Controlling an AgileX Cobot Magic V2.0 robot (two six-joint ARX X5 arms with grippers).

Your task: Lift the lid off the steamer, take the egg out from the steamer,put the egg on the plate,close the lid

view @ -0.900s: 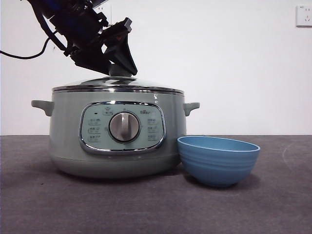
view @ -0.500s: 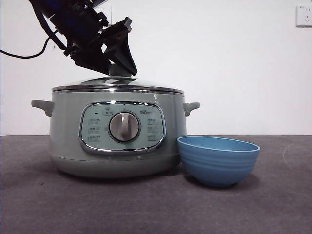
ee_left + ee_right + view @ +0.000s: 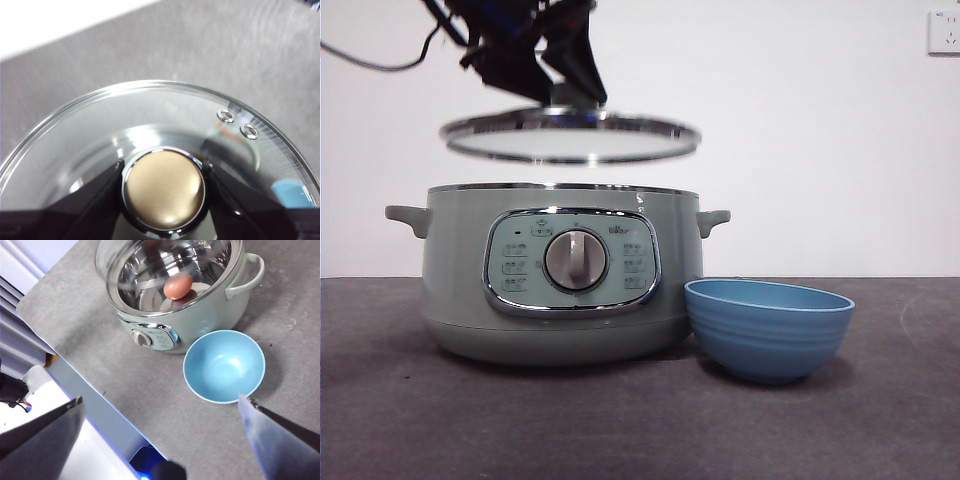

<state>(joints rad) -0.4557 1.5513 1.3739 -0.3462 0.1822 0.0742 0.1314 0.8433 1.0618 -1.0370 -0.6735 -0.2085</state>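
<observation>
The glass lid [image 3: 570,140] hangs level a little above the pale green steamer [image 3: 560,270]. My left gripper [image 3: 565,95] comes down from the top and is shut on the lid's knob [image 3: 164,190], one black finger [image 3: 95,202] on each side. From high above, the right wrist view looks into the open steamer [image 3: 200,315], where a brown egg [image 3: 178,286] lies on the steel inside. The blue plate [image 3: 768,328] stands empty beside the steamer, also the plate [image 3: 224,365] seen from above. My right gripper [image 3: 160,399] is open, well above the table, holding nothing.
Grey table surface [image 3: 640,430] runs across the front. The table's edge [image 3: 75,375] drops off on the steamer's dial side, with white and blue equipment beyond. A wall socket [image 3: 943,32] sits at the top right.
The lid has risen off the steamer's rim, carried straight up by the left gripper. Steamer and plate have not moved.
</observation>
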